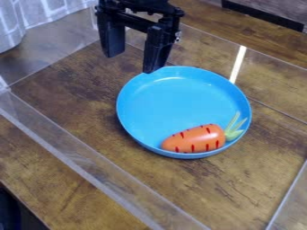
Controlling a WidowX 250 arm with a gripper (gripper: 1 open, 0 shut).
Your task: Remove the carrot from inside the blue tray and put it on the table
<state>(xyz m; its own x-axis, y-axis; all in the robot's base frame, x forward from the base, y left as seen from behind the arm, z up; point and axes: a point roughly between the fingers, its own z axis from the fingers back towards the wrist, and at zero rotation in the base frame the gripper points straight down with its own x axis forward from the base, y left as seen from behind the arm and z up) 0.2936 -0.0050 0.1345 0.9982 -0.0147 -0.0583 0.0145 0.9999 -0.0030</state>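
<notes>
The gripper (135,49) hangs at the top of the frame, pointing straight down, its two dark fingers (113,38) spread wide with clear daylight between them — nothing pinched. It sits above the table (72,108) just past the upper-left rim of the tray (144,94), not over the dish's middle.

And the carrot (196,140)? Lying on its side at the lower right of the tray, orange body pointing left, pale green top fanned out against the right rim. It is well apart from the gripper — the whole blue floor lies between them.

So the pick is not yet begun, by the look of it. What could spoil it from here: the carrot rests close to the near rim, so a finger coming down on that side could land on the raised edge instead of beside the carrot, tipping or shoving the tray. The floor looks smooth and glossy, and the carrot is round — a closing squeeze off its centre line could squirt it sideways. Pinching only the leafy top would likely give a weak hold, and it could drop back in.
</notes>
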